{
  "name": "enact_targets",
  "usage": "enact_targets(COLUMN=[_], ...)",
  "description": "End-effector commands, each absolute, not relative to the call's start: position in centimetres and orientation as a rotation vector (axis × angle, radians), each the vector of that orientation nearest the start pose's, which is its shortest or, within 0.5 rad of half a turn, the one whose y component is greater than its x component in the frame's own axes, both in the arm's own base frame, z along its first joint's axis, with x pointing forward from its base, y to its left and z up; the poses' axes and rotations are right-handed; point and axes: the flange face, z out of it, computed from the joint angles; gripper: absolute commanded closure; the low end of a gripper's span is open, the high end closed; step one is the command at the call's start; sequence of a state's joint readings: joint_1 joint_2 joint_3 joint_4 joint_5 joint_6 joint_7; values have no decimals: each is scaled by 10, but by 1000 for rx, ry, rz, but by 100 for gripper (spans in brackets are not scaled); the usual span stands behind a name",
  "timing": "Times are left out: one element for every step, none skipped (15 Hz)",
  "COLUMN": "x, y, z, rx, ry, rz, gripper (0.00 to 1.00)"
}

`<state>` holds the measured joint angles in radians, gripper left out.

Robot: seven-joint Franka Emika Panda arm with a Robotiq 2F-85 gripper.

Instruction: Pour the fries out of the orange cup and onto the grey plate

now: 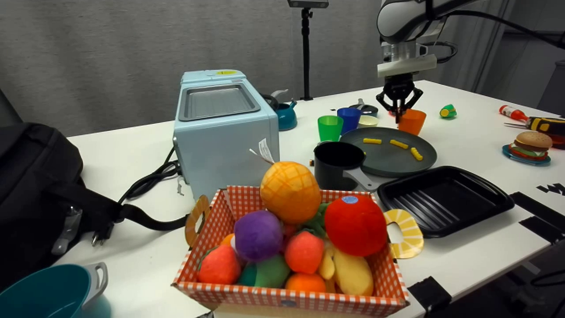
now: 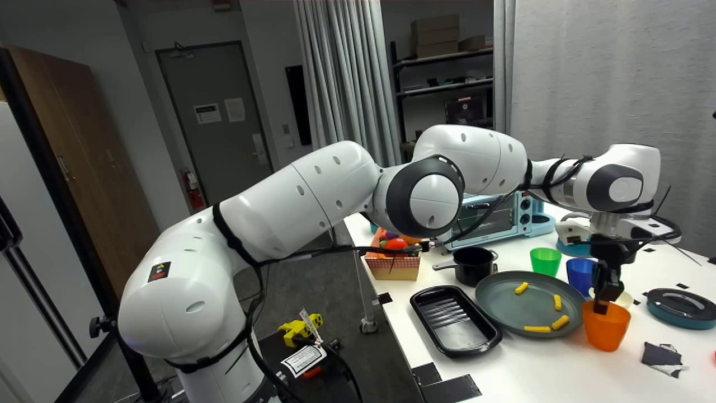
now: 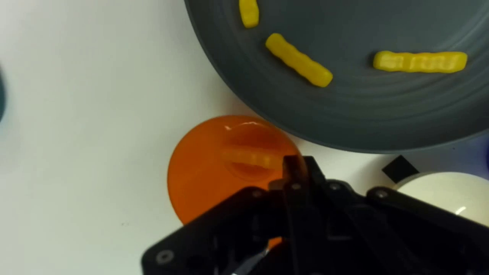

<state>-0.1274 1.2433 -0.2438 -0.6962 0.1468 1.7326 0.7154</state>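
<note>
Wrist view: orange cup (image 3: 212,175) is pinched at right by the jaws; if tipped early, its fry (image 3: 250,157) may be spilled.

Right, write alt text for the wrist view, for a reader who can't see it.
A gripper pinches the rim of an orange cup with a yellow fry inside. At upper right, three more fries show on a dark grey plate, one cut off by the top edge; a cream container shows partly at right.

Wrist view's top edge crops the grey plate (image 3: 355,34) and a fry (image 3: 249,15); closed jaws partly hide the orange cup (image 3: 210,175).
</note>
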Motion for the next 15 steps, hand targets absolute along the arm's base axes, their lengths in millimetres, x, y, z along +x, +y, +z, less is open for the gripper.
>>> enact_targets(x=[760, 761, 762, 764, 765, 767, 769, 770, 771, 773, 776, 778, 780, 780, 781], y=[-181, -181, -181, -180, -179, -178, -178, -178, -177, -177, -175, -173, -171, -167, -165], z=[190, 192, 195, 198, 203, 210, 218, 225, 236, 246, 259, 269, 278, 286, 293], rx=[-2869, -2871, -2870, -2867, -2864, -2858, -2851, -2844, -2846, -2839, -2830, -2807, -2788, -2782, -2773], ry=[1521, 1512, 1504, 1495, 1487, 1484, 1487, 1488, 1488, 1479, 1460, 1444, 1434, 1402, 1376], rz=[290, 282, 267, 251, 246, 234, 212, 194, 180, 163, 131, 104, 85, 98, 92], gripper=[70, 68, 61, 53, 46, 39, 31, 24, 15, 9, 1, 0, 0, 0, 0])
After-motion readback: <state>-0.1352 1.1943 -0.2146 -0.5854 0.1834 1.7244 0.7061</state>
